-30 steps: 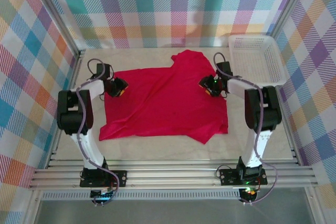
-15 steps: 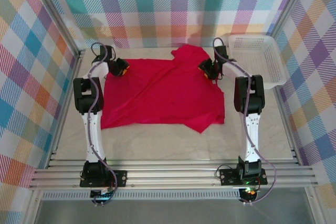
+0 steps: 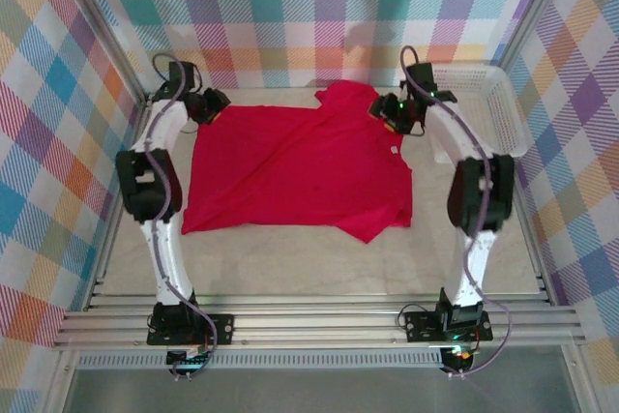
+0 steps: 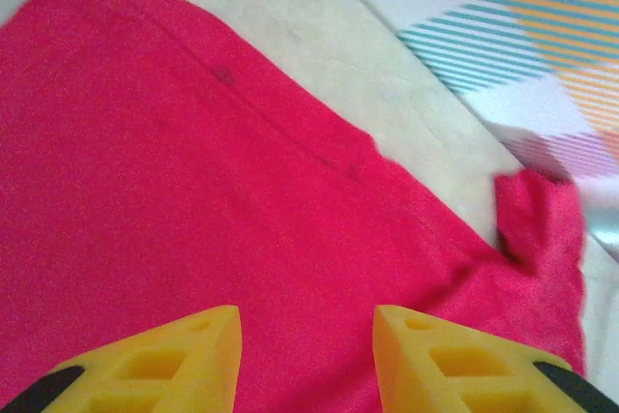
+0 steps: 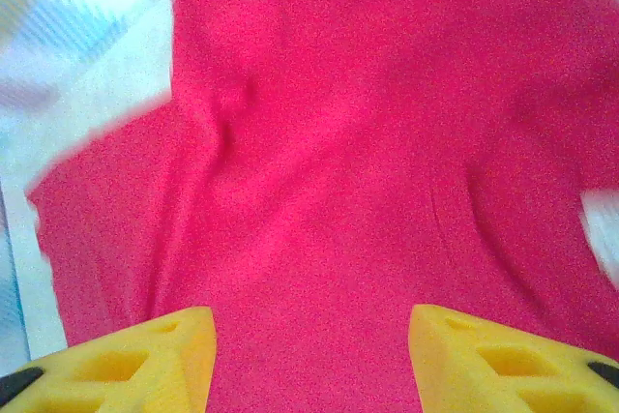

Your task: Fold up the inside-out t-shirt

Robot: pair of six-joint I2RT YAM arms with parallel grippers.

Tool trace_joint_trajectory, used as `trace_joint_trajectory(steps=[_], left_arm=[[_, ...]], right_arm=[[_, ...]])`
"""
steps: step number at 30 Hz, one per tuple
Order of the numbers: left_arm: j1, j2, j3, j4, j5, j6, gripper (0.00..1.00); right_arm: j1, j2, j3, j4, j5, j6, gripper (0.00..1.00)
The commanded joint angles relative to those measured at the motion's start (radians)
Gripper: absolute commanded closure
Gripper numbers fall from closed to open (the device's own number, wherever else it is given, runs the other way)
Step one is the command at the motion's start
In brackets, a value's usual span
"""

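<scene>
Shirt (image 3: 300,171), location: lay spread nearly flat on the table (image 3: 290,263), left of the basket (image 3: 513,132), near its left wall but apart from it.
Shirt, long axis: ran side to side, pointing toward and away from the basket; wider along that line than front to back.
Shirt, loose parts: one flap stuck out at the far edge on the basket side; one corner hung out of line at the near edge on the same side.
Tag (image 3: 394,149): showed white on the shirt's edge closest to the basket.
Left gripper (image 3: 211,103), position: hung over the far shirt corner farthest from the basket.
Left gripper, state: fingers apart, nothing between them; red cloth and its hem lay below and ahead in the wrist view.
Right gripper (image 3: 395,111), position: hung over the far shirt corner closest to the basket, beside the flap.
Right gripper, state: fingers well apart, nothing clamped; cloth lay beneath.
Deciding relation: far edge ran straight from the left gripper to the flap, then bulged out before the right gripper, cloth directly under each.
Nearer arm: right for the flap and tag side; left for the opposite corner.
Next move, judged: called for leaving both far corners and bringing the grippers toward the near side.
Risk, judged: flap likely to bunch under the fold.
Count: one shirt, one tag, one basket, two grippers.
</scene>
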Motion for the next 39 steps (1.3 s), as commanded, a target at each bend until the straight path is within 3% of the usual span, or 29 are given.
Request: trace_joint_trajectory(steps=[1,6,10,13,24,26,31,39], left_arm=[[-0.018,-0.307,-0.280,0.048,-0.034,0.031,0.59],[-0.021,-0.638,-0.744,0.194,-0.006,-0.046,0.60],[-0.024,-0.785,-0.965,0.223,0.005,-0.065,0.60],[-0.024,-0.838,-1.062,0.226,-0.003,-0.056,0.60],[-0.025,-0.878,-1.100,0.210,0.000,-0.045,0.61],[-0.024,-0.880,-1.093,0.198,-0.009,-0.036,0.61],[-0.024,-0.876,-1.075,0.183,-0.017,-0.024,0.61],[-0.023,-0.837,-1.034,0.183,-0.017,-0.019,0.62]], right_arm=[[0.042,-0.231,-0.295,0.002,0.020,-0.059,0.46],[0.132,-0.471,-0.662,0.039,0.036,-0.018,0.51],[0.231,-0.560,-0.843,0.097,0.068,0.067,0.51],[0.299,-0.554,-0.883,0.114,0.109,0.090,0.51],[0.426,-0.376,-0.842,0.086,0.269,0.080,0.55],[0.443,-0.343,-0.827,0.077,0.278,0.078,0.60],[0.466,-0.324,-0.802,0.051,0.293,0.090,0.92],[0.520,-0.517,-0.810,-0.080,0.296,0.146,0.97]])
